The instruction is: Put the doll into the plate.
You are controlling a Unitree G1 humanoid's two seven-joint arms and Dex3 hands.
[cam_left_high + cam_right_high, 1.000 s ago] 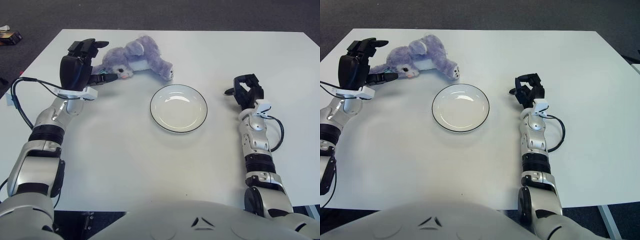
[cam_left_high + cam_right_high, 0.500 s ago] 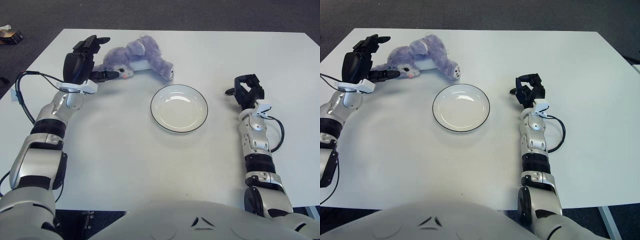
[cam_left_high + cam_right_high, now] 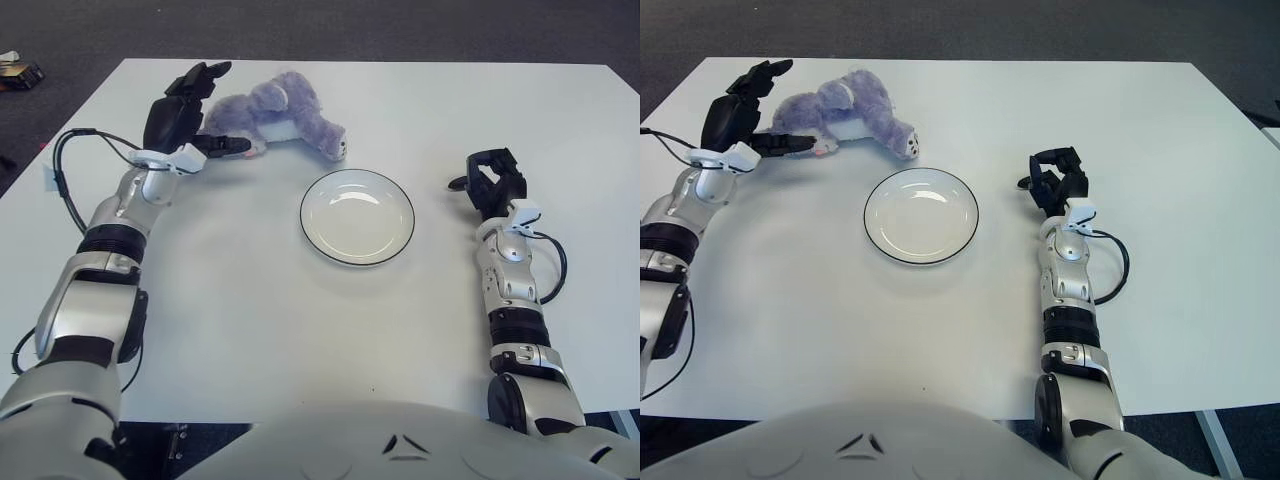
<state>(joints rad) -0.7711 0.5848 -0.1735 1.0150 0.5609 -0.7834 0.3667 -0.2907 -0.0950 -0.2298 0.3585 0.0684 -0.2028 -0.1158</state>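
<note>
1 left hand (image 3: 188,112) open beside doll (image 3: 280,112); plate (image 3: 357,216) empty.

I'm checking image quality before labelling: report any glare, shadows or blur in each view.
Left eye view: a soft glare patch on the white black-rimmed plate; the open left hand at the purple plush doll looks sharp. Right eye view: the same glare; faint shadow beside the curled right hand.

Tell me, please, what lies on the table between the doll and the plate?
Nothing: in the left eye view only bare white table separates the doll from the plate. The left hand is at the doll's left end.
</note>
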